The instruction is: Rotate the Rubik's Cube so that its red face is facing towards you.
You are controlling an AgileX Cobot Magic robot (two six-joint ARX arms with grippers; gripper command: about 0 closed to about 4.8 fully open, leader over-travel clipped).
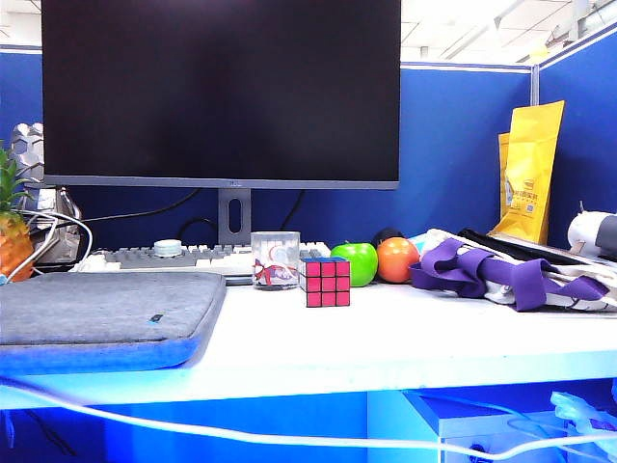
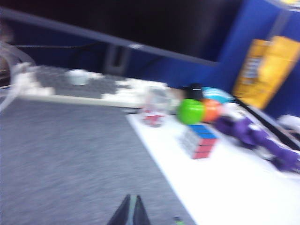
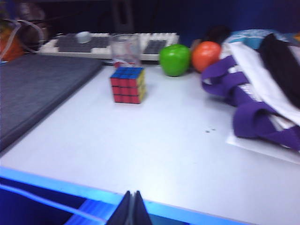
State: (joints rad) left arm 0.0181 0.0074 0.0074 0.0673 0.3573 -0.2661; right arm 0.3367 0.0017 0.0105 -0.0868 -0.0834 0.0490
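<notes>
1. We are seeing the Rubik's Cube sitting on the white desk, red face toward the exterior camera, blue face up, beside the glass and green apple.
2. Left hand is hovering over the grey pad, fingers pressed together, empty.
3. Right hand is hanging at the desk's front edge, fingers together, gripping nothing.

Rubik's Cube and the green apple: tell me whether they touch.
Apart. The right wrist view shows bare white desk between the Rubik's Cube and the green apple. Both tools, left and right, hang shut far off.
</notes>
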